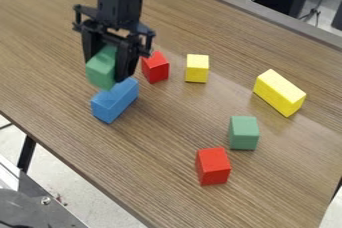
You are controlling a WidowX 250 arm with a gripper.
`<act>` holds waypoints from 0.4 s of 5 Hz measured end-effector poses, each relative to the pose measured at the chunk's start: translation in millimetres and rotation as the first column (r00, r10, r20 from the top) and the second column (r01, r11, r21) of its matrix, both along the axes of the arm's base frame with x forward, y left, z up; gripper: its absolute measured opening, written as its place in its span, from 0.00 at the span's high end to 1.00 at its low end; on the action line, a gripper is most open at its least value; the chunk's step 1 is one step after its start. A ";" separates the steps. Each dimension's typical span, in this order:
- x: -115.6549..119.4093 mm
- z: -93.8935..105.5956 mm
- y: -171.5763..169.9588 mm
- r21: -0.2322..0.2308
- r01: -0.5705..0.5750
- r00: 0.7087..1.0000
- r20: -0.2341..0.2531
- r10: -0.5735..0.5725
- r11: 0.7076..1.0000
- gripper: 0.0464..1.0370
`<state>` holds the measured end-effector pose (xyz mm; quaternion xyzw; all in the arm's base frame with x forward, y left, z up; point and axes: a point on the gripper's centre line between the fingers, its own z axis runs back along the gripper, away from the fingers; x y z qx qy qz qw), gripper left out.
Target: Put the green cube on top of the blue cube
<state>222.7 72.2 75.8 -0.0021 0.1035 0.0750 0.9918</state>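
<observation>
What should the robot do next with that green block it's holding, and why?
Probably ease the gripper down slightly: the green block is held between its fingers, seemingly above the blue block, though whether the two touch is unclear.

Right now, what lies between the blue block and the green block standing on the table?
Only bare tabletop between the blue block and that green block, in the camera view; the nearer red block sits outside that stretch.
</observation>
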 end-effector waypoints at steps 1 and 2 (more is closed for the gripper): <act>4.9 -15.1 0.2 -0.020 0.022 0.999 -0.024 -0.022 1.000 0.45; 4.1 -20.8 1.1 -0.028 0.023 0.999 -0.041 -0.024 0.999 0.45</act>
